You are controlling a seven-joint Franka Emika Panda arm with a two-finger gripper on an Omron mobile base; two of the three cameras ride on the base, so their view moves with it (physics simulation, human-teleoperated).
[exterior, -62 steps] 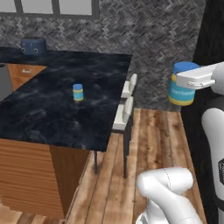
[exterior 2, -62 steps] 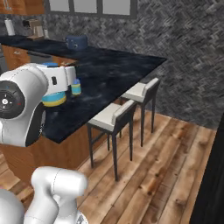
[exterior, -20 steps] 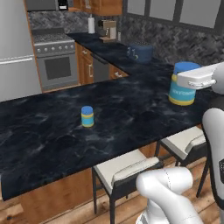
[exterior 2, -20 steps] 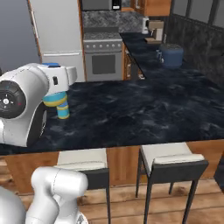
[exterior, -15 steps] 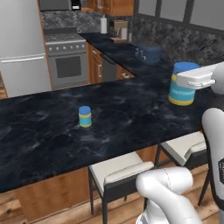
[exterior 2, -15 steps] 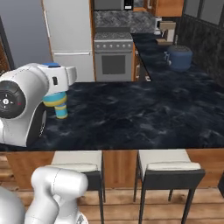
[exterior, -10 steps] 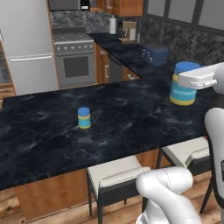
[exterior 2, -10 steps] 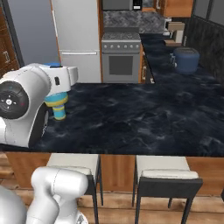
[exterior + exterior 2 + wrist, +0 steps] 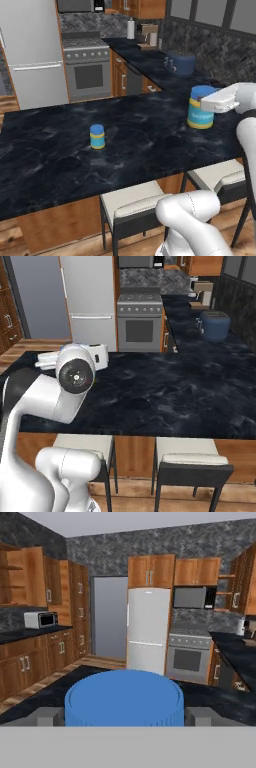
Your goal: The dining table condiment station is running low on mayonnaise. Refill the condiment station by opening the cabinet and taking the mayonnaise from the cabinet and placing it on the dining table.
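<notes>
Blue-lidded and pale yellow with a teal label band, the mayonnaise (image 9: 201,107) sits upright in the gripper (image 9: 210,104), held in the air above the far right part of the dining table (image 9: 60,165). In the hand view its round ribbed lid (image 9: 124,698) lies between the two grey fingertips (image 9: 48,716), which stand wide apart, one on each side of the jar, closed against it. The black, white-veined marble worktop stretches across the left base view, with two pale-cushioned stools (image 9: 134,204) tucked under its near edge. A second, smaller jar (image 9: 97,136) with a blue lid and a yellow base stands upright on the worktop, well apart from the held one. Beyond the table, a blue toaster (image 9: 180,62) rests on the back counter, near a steel oven (image 9: 89,67) and a tall grey fridge (image 9: 31,52). In the right base view the white arm (image 9: 55,387) rises over the table's left end and hides the jar. Medium-brown wood cabinet doors (image 9: 151,572) hang above the fridge in the hand view.
</notes>
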